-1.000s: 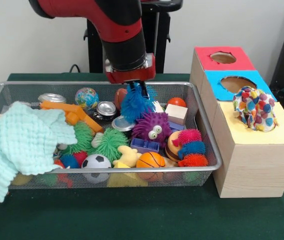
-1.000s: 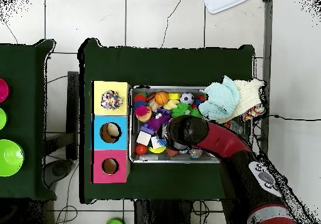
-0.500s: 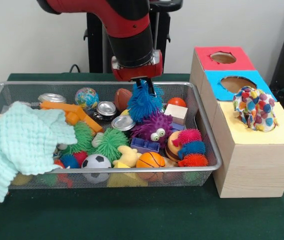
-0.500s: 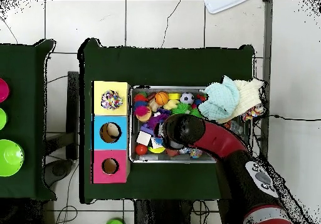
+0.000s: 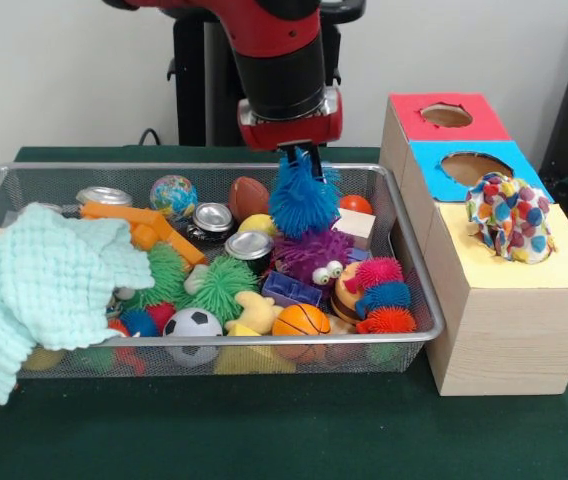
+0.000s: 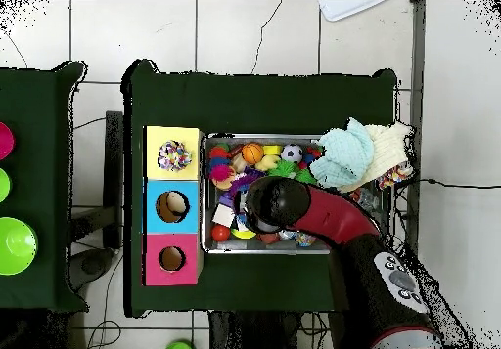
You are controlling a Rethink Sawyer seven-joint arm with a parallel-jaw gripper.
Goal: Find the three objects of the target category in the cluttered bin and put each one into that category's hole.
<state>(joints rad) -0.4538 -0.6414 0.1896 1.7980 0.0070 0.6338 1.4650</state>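
Blue spiky fuzzy ball point(image 5: 303, 197) hangs clenched in the gripper point(image 5: 297, 157), still low in the wire-mesh bin point(image 5: 412, 290) and touching the purple furry toy point(image 5: 313, 256).

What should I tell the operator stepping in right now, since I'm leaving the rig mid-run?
Gripper: shut on the blue spiky fuzzy ball, held low in the wire mesh bin, near its box end.
Boxes: a colourful patchwork soft ball sits in the yellow box's hole; the blue box's hole and the red box's hole look open.
Still in the bin: a purple fuzzy ball with eyes, two green spiky balls, and mixed clutter.
Left: probably carry the blue ball to the yellow box, then pick the next fuzzy one.
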